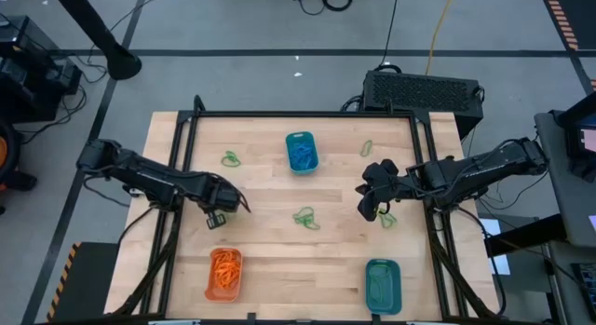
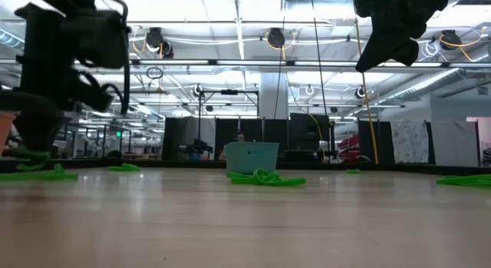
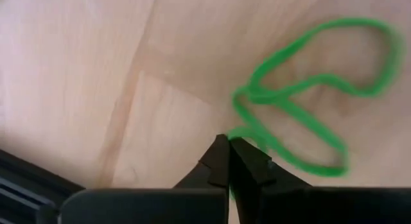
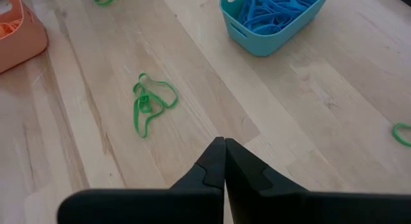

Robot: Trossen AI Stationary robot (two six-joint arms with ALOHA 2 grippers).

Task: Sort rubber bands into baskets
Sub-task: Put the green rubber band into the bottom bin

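Note:
My left gripper point(image 1: 221, 216) point(image 3: 228, 142) points down at the table's left side, shut at one end of a green rubber band point(image 3: 308, 115) that lies flat on the wood. My right gripper point(image 1: 371, 204) point(image 4: 225, 144) hangs shut above the table's right side with nothing in it. Other green rubber bands point(image 1: 386, 220) lie loose at the centre point(image 1: 305, 217) point(image 4: 149, 105), far left point(image 1: 231, 158), far right point(image 1: 366, 148) and beside my right gripper. The blue basket point(image 1: 300, 151) holds blue bands, the orange basket point(image 1: 223, 273) orange ones. The teal basket point(image 1: 382, 286) stands near right. My left gripper comes from above, pointing down, and its shut fingertips meet the green rubber band's nearest curl point(image 3: 239, 129). The strand runs in under one finger point(image 3: 257, 161), which hides the exact place of contact. The rest of the band lies slack on the table.
A black frame point(image 1: 307, 114) runs round the wooden table top. Bare wood lies between the baskets. A dark box point(image 1: 421, 90) sits beyond the far right corner.

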